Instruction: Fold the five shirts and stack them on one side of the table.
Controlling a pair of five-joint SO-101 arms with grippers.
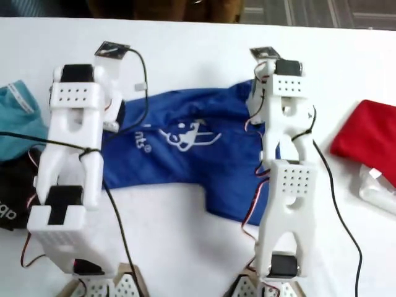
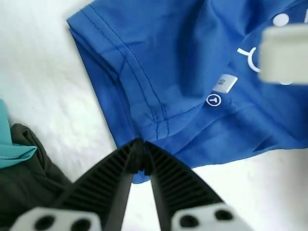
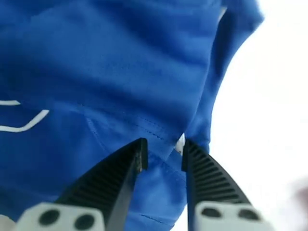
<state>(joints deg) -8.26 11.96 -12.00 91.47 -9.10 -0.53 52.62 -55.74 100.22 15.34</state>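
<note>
A blue shirt (image 1: pixel 185 154) with a white print lies spread across the middle of the table. My left gripper (image 1: pixel 117 116) is at its left edge. In the left wrist view the gripper (image 2: pixel 140 161) is shut on the hem of the blue shirt (image 2: pixel 183 57), near a corner. My right gripper (image 1: pixel 255 102) hovers over the shirt's far right part. In the right wrist view the gripper (image 3: pixel 162 154) stands open, its fingers either side of a stitched fold of the blue shirt (image 3: pixel 96 62) beside a small white tag.
A teal shirt (image 1: pixel 18 114) and a dark shirt (image 1: pixel 12 195) lie bunched at the table's left edge, close to the left arm. A red shirt (image 1: pixel 368 139) and a clear packet (image 1: pixel 378 189) lie at the right. White tabletop is bare in front.
</note>
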